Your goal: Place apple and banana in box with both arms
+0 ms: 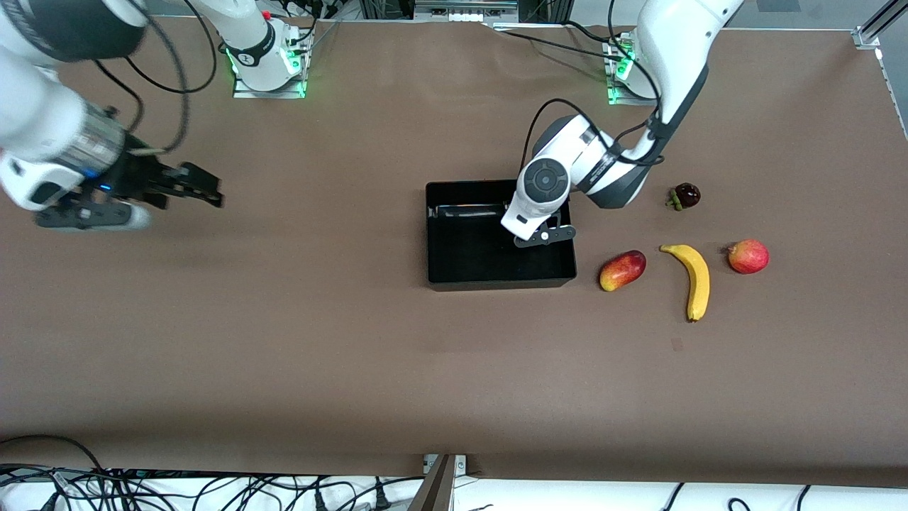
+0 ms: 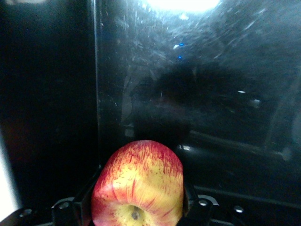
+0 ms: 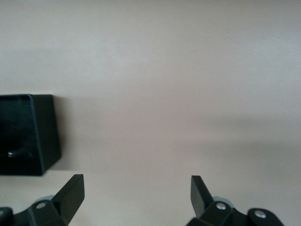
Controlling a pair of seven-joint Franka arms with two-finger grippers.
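My left gripper (image 2: 137, 209) is shut on the apple (image 2: 137, 181), red with pale yellow streaks and a dimpled top. It holds the apple low inside the black box (image 1: 496, 284); the box's glossy wall (image 2: 47, 103) fills the left wrist view. In the front view the left wrist (image 1: 543, 191) hides the apple. The yellow banana (image 1: 695, 280) lies on the table toward the left arm's end, outside the box. My right gripper (image 1: 202, 188) is open and empty over bare table toward the right arm's end; its wrist view shows its spread fingers (image 3: 70, 193) and the box (image 3: 28, 136).
An oblong red-yellow mango-like fruit (image 1: 623, 270) lies between the box and the banana. A pinkish-red round fruit (image 1: 748, 256) lies beside the banana. A small dark fruit (image 1: 686, 195) lies farther from the front camera than these. The table is brown.
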